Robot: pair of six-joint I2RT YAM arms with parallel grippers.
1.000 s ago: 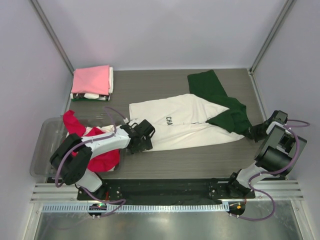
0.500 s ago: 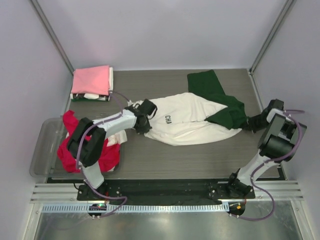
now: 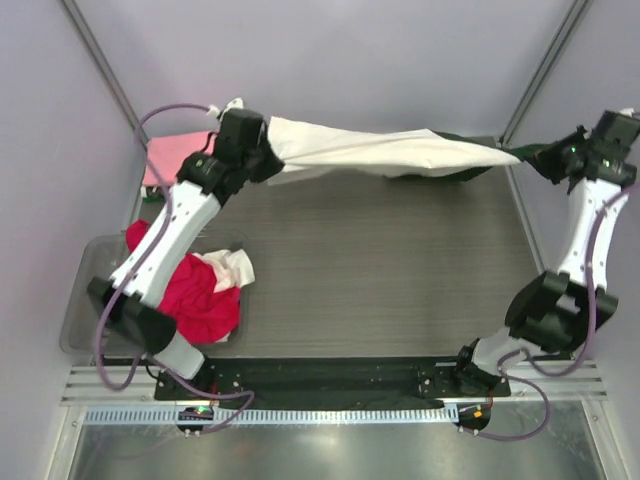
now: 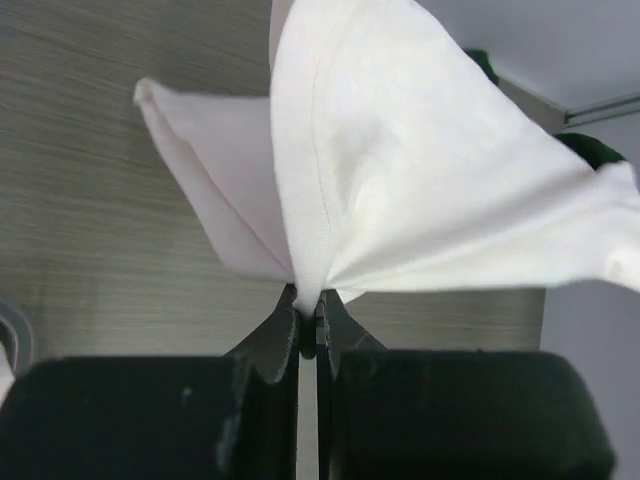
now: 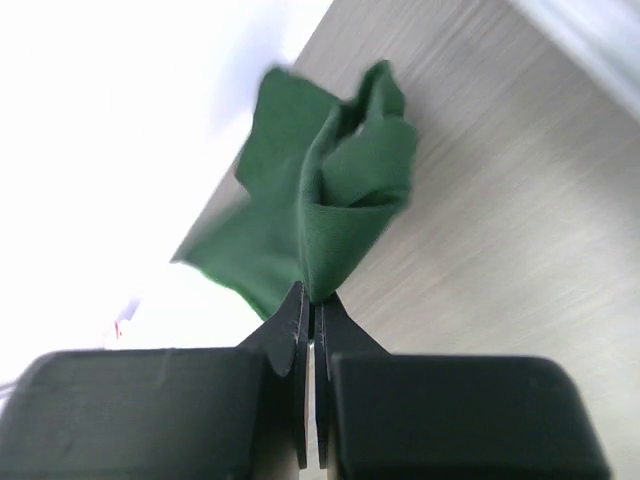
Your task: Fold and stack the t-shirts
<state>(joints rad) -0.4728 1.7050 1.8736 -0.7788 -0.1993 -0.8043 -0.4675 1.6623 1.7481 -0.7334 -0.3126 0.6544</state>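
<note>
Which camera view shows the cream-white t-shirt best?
Top external: the cream-white t-shirt shows at full length, stretched in the air. Left wrist shows only the part pinched by the left gripper. Right wrist shows mainly the dark green t-shirt in the right gripper.

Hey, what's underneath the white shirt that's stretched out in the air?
A strip of the dark green t-shirt shows along the lower edge of the cream-white t-shirt. The rest of it, and anything else beneath, is covered.
</note>
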